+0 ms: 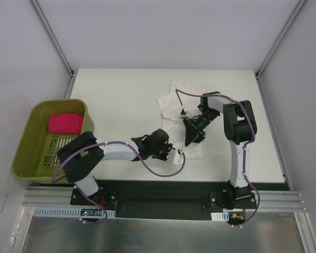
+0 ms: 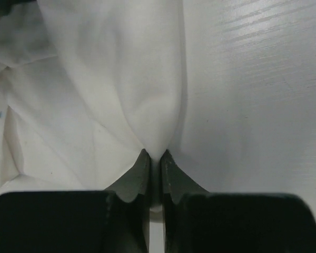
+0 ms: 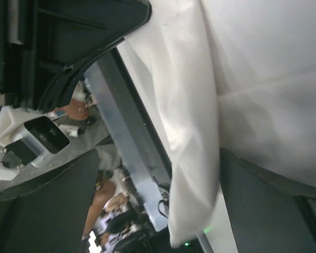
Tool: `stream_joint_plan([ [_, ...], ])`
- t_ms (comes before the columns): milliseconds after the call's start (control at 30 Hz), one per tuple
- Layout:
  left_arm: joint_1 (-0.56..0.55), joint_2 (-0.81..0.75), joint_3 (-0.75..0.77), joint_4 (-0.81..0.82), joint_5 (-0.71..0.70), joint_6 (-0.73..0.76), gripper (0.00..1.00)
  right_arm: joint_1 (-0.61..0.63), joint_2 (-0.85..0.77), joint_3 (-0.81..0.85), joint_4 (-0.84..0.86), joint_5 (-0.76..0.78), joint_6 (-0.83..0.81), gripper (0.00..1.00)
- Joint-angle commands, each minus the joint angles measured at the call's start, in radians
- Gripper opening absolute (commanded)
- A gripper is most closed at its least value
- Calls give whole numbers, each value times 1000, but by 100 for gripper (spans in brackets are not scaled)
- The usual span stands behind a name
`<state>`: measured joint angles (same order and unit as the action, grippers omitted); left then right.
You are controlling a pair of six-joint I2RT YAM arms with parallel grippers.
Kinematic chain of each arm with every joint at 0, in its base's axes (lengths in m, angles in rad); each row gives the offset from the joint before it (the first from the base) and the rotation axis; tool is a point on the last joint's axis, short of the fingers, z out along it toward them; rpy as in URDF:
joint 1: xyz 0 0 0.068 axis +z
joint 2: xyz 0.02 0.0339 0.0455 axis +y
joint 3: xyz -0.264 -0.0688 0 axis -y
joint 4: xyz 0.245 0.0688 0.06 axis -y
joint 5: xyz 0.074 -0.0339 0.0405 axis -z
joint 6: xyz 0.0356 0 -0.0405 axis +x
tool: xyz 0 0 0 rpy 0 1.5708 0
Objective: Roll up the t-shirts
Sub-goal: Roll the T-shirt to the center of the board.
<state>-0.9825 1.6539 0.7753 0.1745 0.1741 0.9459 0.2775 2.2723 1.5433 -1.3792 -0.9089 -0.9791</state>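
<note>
Left gripper (image 2: 155,155) is pinching shut on a fold of the white t-shirt (image 1: 171,100), which is lying crumpled mid-table. Right gripper (image 1: 191,136) is standing wide, cloth draping between its fingers. Pink bundle (image 1: 66,123) is sitting in the green basket (image 1: 26,142). Risk, as judged: the thin pinch slipping under pull; loose cloth snagging the right fingers.

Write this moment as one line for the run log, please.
left gripper: shut on white t-shirt edge | right gripper: open, shirt cloth between its jaws | pink bundle: in green basket
</note>
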Motion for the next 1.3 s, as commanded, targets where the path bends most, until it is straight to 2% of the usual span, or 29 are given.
stream_joint_plan([
  [0, -5, 14, 36, -211, 48, -59, 0, -125, -127, 82, 68, 16, 19, 96],
  [100, 4, 17, 74, -268, 118, -91, 0, -231, -287, 176, 106, 40, 8, 96],
  [133, 10, 20, 90, -305, 145, -110, 0, -257, -356, 160, 179, 89, 78, 96],
  [200, 34, 33, 142, -349, 239, -131, 0, -319, -675, 13, 621, 325, 184, 96],
  [233, 44, 37, 159, -366, 283, -160, 0, -333, -811, -252, 828, 417, 263, 96],
  [267, 68, 43, 200, -403, 313, -177, 0, -339, -1043, -379, 1175, 435, 241, 96],
  [300, 80, 55, 220, -417, 368, -196, 0, -334, -1119, -484, 1289, 418, 226, 96],
  [333, 93, 66, 243, -434, 399, -232, 0, -313, -1164, -580, 1322, 395, 241, 96],
  [400, 133, 93, 301, -478, 459, -268, 0, -290, -1211, -572, 1155, 325, 229, 96],
  [433, 146, 105, 321, -490, 513, -297, 0, -279, -1202, -533, 1019, 142, 147, 96],
  [467, 159, 130, 355, -522, 546, -308, 0, -258, -1200, -532, 803, 110, -19, 98],
  [533, 199, 156, 386, -547, 623, -332, 0, -189, -1252, -596, 740, 137, -100, 89],
  [567, 212, 181, 413, -564, 645, -338, 0, -164, -1284, -702, 740, 152, -154, 88],
  [633, 241, 201, 436, -592, 677, -355, 0, -80, -1381, -788, 758, 189, -156, 87],
  [667, 249, 217, 452, -596, 698, -360, 0, -31, -1393, -827, 746, 270, -161, 88],
  [733, 274, 230, 466, -604, 725, -378, 0, 70, -1404, -850, 721, 329, -200, 86],
  [900, 301, 259, 483, -613, 758, -397, 0, 179, -1471, -1000, 891, 375, -236, 94],
  [1133, 318, 279, 489, -615, 782, -417, 0, 343, -1346, -1032, 1055, 493, -193, 93],
  [1267, 324, 284, 492, -615, 785, -418, 0, 390, -1272, -1039, 1146, 544, -182, 93],
])
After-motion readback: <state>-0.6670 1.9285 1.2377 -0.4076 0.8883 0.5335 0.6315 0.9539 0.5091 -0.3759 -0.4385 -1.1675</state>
